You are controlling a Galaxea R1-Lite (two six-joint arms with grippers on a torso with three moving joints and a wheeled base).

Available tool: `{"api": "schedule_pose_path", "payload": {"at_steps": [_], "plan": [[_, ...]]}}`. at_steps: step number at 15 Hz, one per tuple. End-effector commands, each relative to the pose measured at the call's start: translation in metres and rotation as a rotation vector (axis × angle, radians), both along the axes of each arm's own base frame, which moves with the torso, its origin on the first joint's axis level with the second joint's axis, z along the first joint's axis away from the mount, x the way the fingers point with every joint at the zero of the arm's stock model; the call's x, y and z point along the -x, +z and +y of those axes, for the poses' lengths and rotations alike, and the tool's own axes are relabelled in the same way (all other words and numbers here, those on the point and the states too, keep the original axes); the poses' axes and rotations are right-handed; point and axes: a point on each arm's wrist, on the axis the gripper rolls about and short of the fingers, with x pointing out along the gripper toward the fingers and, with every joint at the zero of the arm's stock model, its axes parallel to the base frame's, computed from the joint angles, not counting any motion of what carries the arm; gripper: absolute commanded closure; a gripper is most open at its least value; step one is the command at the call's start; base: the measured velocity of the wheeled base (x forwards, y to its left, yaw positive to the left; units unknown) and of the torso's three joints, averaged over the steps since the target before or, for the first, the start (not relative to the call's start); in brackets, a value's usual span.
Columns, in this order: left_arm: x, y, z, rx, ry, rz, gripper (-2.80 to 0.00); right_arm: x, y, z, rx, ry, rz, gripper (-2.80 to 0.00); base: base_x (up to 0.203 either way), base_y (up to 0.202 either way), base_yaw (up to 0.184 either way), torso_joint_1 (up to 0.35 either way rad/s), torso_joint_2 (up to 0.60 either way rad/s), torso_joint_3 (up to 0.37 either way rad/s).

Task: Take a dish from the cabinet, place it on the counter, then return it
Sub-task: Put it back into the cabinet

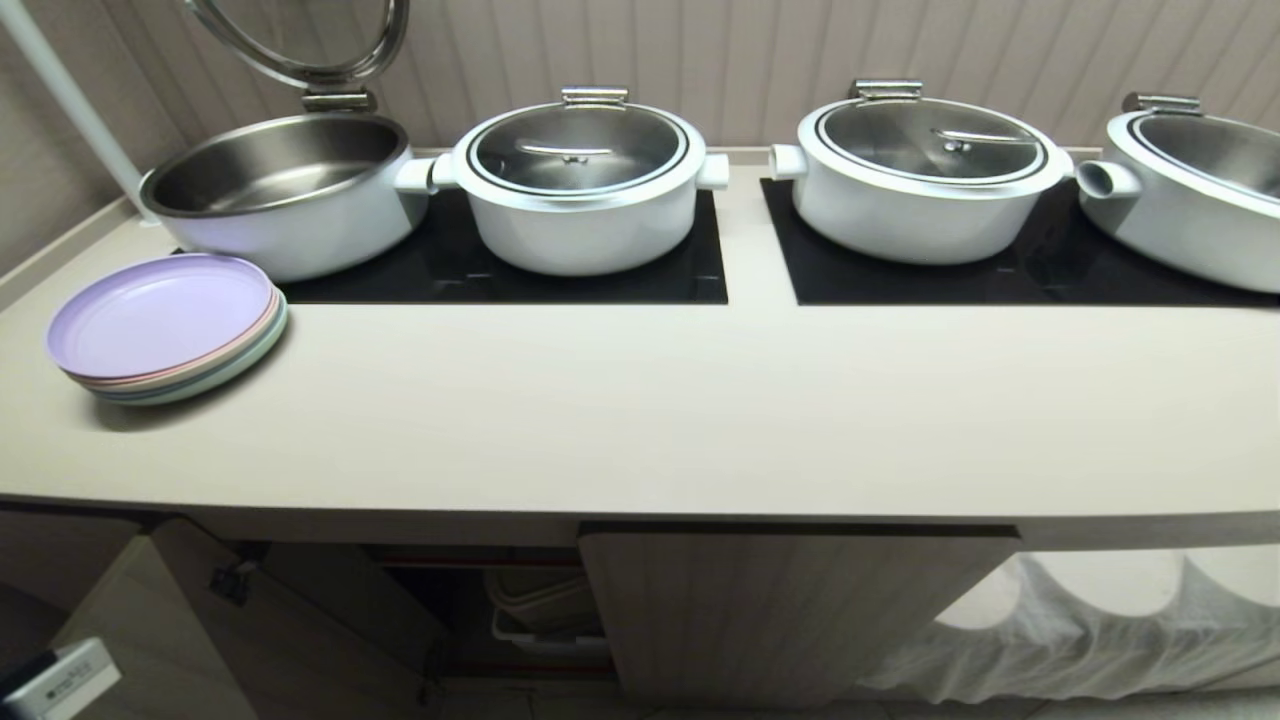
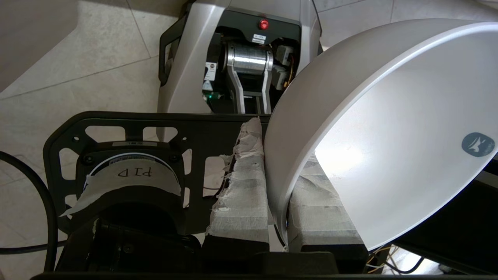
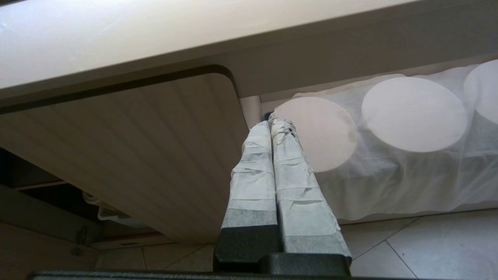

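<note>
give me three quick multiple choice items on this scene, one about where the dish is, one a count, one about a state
1. Where is the dish?
A. on the counter
B. clamped by its wall in the left gripper
C. in the open pot

2. How many white pots show on the counter?
A. two
B. four
C. six

3. How is the lid of the leftmost pot?
A. raised open
B. shut
C. lying on the counter

Answers:
1 B, the left gripper has taped fingers on either side of the bowl's wall.
2 B, four stand on the two black mats.
3 A, its lid tilts up behind it and the steel inside shows.
</note>
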Motion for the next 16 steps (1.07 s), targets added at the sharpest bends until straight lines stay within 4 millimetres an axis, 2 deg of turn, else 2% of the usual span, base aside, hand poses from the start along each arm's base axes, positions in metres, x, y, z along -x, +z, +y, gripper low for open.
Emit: {"api": "schedule_pose_path", "payload": {"at_steps": [1,9,16], "plan": [[0.0000,-0.0003,0.0000,-0.001,0.003,0.007,0.00,-0.0001,0.0000,0.0000,-0.002,0.000,0.001,0.00,0.000,0.000,0.000,-0.160,0.31,0.159],[0.0003,-0.0009,-0.0003,-0.003,-0.005,0.009,0.00,-0.0001,0.0000,0.0000,-0.002,0.001,0.001,0.00,0.000,0.000,0.000,-0.176,0.35,0.176],[0.0002,-0.0022,-0.0005,-0.004,-0.007,0.016,0.00,-0.0001,0.0000,0.0000,-0.002,0.000,0.001,0.00,0.000,0.000,0.000,-0.267,0.53,0.258]]}}
